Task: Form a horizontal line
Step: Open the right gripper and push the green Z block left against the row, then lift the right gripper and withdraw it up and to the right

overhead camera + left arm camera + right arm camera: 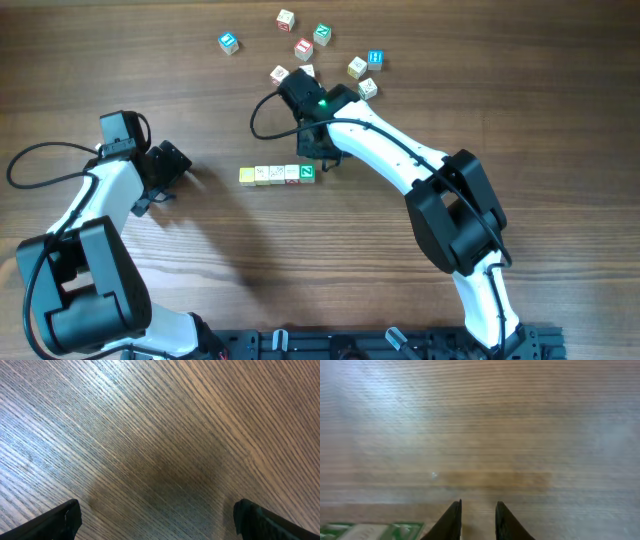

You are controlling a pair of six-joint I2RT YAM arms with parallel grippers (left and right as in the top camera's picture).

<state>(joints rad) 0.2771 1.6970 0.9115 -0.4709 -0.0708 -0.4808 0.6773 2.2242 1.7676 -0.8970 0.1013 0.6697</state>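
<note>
Desk (520, 110): brown wood, fine straight grain, matt sheen.

The horizontal line (277, 174): five tiny square wooden cubes, side by side in a straight row near desk centre. Yellowish at the left end, three pale cream, green-faced at the right end.

Right claw (477, 506): just beside the green end, not touching it. Dark tapered tips narrowly parted, released, nothing between them.

Left claw (156, 510): well apart to the left, spread wide, empty, over bare grain.

Loose cubes scattered beyond the right arm: blue-faced cube (229, 42), red-faced cube (304, 47), several pale ones.
</note>
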